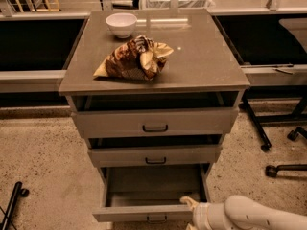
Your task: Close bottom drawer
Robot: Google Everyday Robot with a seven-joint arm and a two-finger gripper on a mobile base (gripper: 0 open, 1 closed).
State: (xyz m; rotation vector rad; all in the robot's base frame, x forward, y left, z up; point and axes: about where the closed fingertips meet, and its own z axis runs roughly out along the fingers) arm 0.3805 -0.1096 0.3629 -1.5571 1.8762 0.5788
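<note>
Three grey flat-fronted drawers stand ajar in the square, smooth-topped grey bench (206, 56). The bottom drawer (139, 213), a shallow grey metal tray, is pulled out furthest. Its front corner lies just left of the rounded white end effector (191, 209), which is mostly open, though whether it is moving further open or closed cannot be told.

Step in hand: approach. The next move likely calls for flat contact on the front and a straight inward push.

Far above the end effector lie a crinkled brown foil bag (134, 59) and a glossy white bowl (121, 24).
</note>
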